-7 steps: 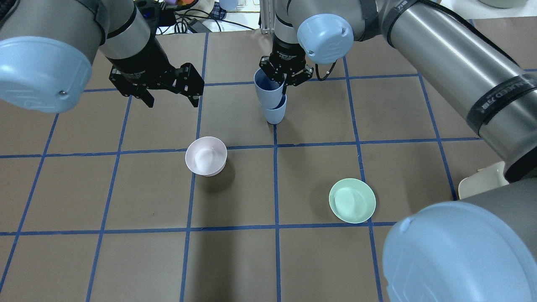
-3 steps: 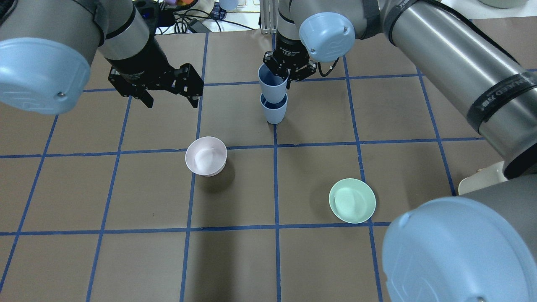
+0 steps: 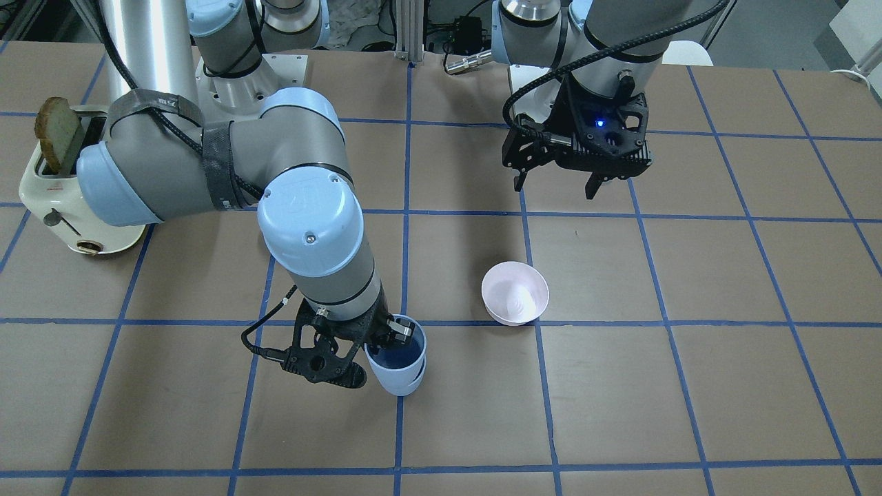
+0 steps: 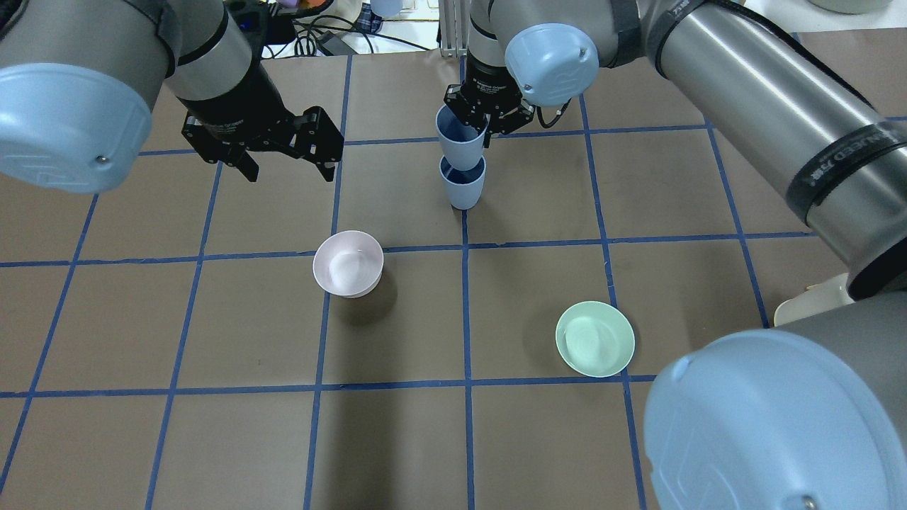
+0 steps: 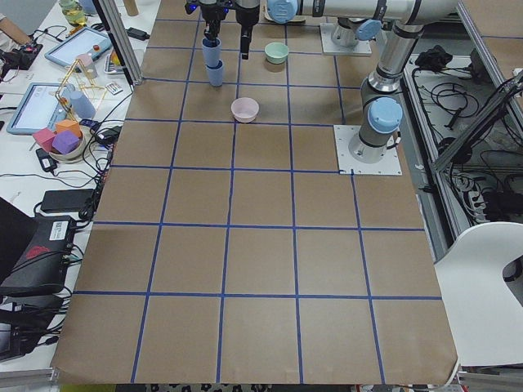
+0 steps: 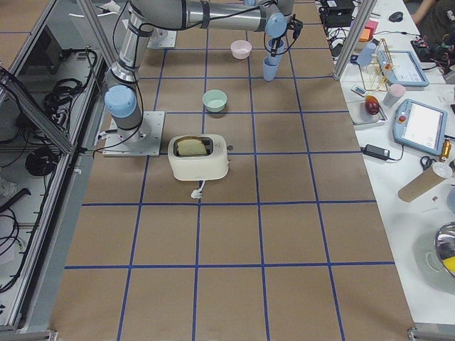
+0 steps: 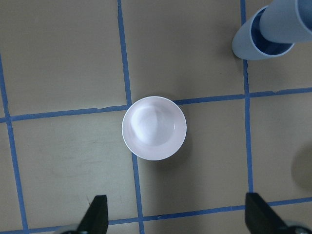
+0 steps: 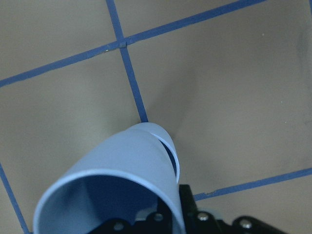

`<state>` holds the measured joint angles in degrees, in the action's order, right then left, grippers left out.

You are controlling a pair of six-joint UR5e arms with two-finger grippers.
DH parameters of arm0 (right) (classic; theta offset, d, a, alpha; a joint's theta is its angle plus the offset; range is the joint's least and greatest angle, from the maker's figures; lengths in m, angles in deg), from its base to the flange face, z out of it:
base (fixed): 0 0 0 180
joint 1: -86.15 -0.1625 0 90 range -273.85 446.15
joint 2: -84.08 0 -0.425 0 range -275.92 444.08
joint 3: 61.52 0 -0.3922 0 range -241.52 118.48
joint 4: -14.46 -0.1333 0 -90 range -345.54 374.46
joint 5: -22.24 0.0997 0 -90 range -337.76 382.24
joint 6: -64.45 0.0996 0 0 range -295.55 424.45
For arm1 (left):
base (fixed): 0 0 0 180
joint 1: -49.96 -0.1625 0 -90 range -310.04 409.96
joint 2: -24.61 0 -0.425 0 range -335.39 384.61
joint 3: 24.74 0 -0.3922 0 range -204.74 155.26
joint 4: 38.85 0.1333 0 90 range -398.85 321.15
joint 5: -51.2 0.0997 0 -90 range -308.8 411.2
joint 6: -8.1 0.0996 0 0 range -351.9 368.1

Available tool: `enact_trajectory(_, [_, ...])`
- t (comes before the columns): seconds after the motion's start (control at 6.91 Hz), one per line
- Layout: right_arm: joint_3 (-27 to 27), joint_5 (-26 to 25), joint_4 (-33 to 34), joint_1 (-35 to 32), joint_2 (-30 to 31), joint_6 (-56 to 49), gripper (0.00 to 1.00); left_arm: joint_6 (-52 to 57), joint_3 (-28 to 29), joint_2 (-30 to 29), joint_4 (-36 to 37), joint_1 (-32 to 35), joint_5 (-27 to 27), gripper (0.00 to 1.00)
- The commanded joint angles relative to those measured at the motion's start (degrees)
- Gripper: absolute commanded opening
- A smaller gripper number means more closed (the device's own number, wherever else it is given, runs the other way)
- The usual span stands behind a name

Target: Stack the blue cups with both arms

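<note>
Two pale blue cups stand near the table's far middle. The lower cup rests upright on the brown table. The upper cup has its base inside the lower cup's mouth and sticks out above it. My right gripper is shut on the upper cup's rim, as the front view also shows. In the right wrist view the upper cup fills the foreground, and the lower cup's rim peeks out behind. My left gripper is open and empty, hanging left of the cups above the pink bowl.
The pink bowl stands left of centre and a mint-green bowl stands right of centre. A cream toaster holding toast stands on my right side. Cables lie beyond the table's far edge.
My right gripper shifted slightly away from me and turned the tilted upper cup more upright over the lower cup. The left arm barely moved.
</note>
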<state>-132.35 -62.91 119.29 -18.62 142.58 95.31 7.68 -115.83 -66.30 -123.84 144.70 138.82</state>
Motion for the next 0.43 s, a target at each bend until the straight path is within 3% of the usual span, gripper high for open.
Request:
enact_trajectory(0.0, [0.08, -0.1, 0.99, 0.0, 0.29, 1.47, 1.0, -0.02, -0.06, 0.03, 0.0, 0.0, 0.1, 1.0])
enact_trajectory(0.29, [-0.01, -0.1, -2.33, 1.14, 3.0, 1.39, 1.0, 0.07, -0.06, 0.03, 0.0, 0.0, 0.1, 1.0])
